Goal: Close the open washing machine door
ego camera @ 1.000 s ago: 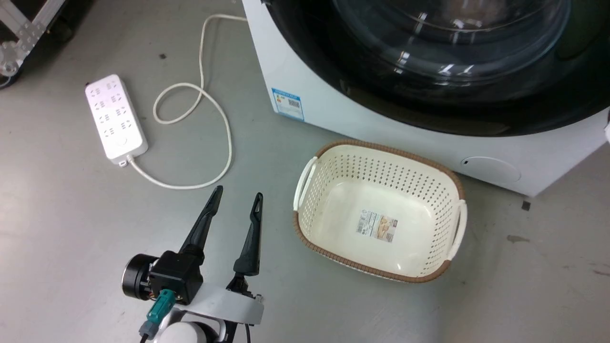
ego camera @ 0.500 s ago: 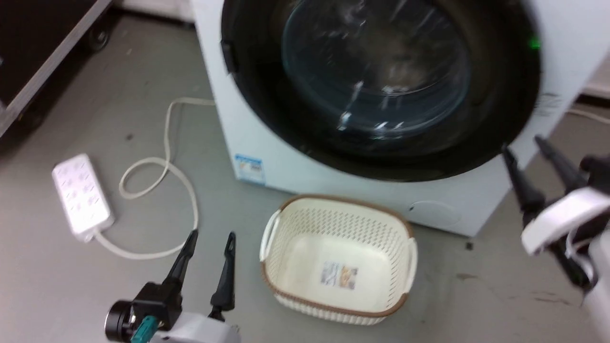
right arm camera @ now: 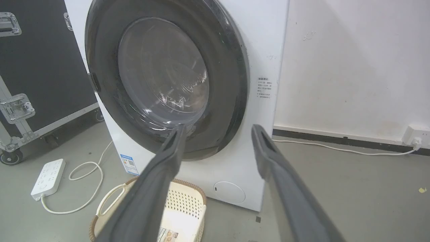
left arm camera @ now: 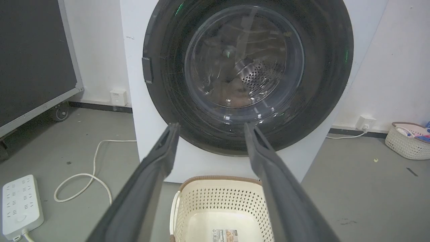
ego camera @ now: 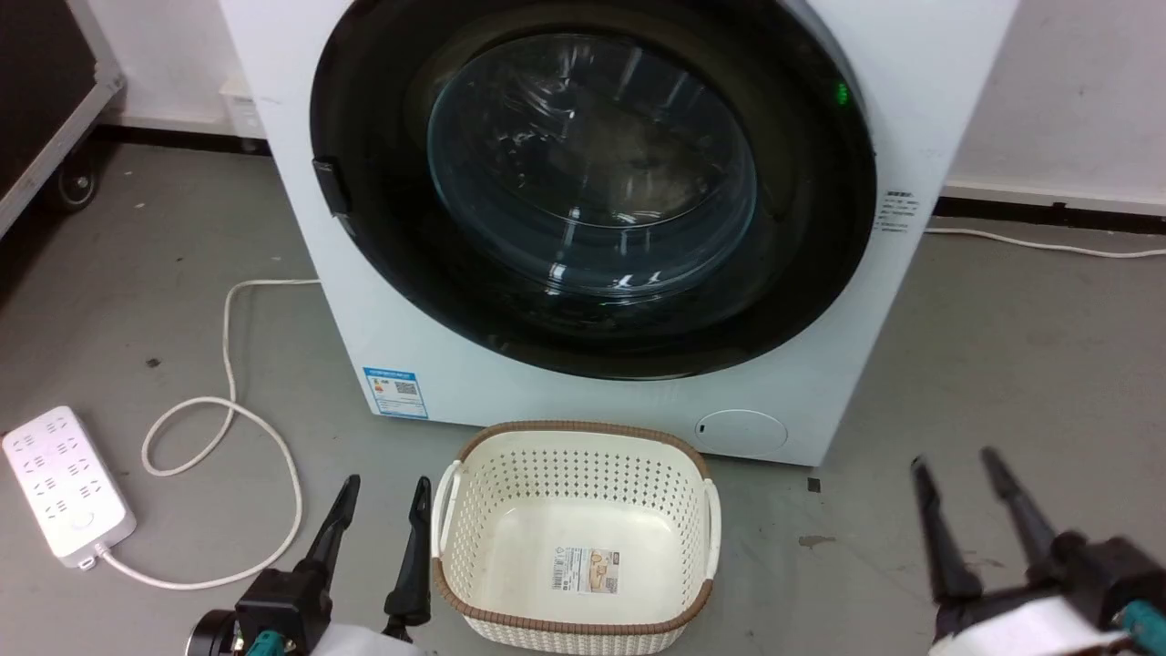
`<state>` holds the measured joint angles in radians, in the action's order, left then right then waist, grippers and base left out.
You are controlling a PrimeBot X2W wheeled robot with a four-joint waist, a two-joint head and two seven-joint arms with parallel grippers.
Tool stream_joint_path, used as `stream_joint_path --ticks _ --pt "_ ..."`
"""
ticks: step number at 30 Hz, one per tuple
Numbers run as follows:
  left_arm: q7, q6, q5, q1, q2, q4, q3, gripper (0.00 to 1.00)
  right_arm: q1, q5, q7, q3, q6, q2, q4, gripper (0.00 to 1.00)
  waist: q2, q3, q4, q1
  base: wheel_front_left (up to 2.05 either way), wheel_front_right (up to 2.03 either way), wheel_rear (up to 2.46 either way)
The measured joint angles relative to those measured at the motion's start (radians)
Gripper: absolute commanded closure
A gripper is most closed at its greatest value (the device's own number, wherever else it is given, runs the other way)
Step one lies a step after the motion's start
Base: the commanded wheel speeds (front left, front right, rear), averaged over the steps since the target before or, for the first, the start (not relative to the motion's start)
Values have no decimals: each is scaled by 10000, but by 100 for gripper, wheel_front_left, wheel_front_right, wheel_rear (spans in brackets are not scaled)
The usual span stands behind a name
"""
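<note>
Sticker (ego camera: pixel 395 392) with unreadable print sits low on the washing machine (ego camera: pixel 565 401)

A: What's the floor like on your feed?

B: I've got a grey floor (ego camera: pixel 1002 364), scuffed and spotted. The white washing machine (ego camera: pixel 565 401) stands on it at the far middle, close to the back wall.

A: Anything in front of it?

B: A cream perforated basket (ego camera: pixel 574 474) sits just on its near side; I can't tell whether they touch. Near left lies a white power strip (ego camera: pixel 64 492), its cord (ego camera: pixel 226 337) looping toward the washer's left side. Far left I see a black case (left arm camera: pixel 33 60) on casters. To the right, a thin white cable (ego camera: pixel 1029 242) runs along the foot of the wall, and a second basket (left arm camera: pixel 406 144) stands by it.
</note>
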<state>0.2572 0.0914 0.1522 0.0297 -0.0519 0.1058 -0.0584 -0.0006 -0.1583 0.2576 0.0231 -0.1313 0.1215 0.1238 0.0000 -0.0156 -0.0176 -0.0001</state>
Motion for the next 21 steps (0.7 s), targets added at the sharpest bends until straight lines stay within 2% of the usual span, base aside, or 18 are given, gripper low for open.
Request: stream_joint_path --ticks 2,7,8,21 --pt "0 10 -92 131 0 67 17 0 404 462 -10 -12 -2 -221 -199 0 0 -1 -112 1 0 0 0" --pt "0 19 -109 142 2 48 2 0 452 685 -15 13 -2 -343 -299 0 0 -4 -120 1 0 0 0" --pt "-4 52 -107 140 2 40 -2 100 463 708 -15 21 -2 -357 -299 100 0 -1 -113 1 0 0 0" --pt "-182 38 -115 138 15 29 35 100 441 708 -178 10 -2 -353 -299 100 0 10 -96 1 0 0 0"
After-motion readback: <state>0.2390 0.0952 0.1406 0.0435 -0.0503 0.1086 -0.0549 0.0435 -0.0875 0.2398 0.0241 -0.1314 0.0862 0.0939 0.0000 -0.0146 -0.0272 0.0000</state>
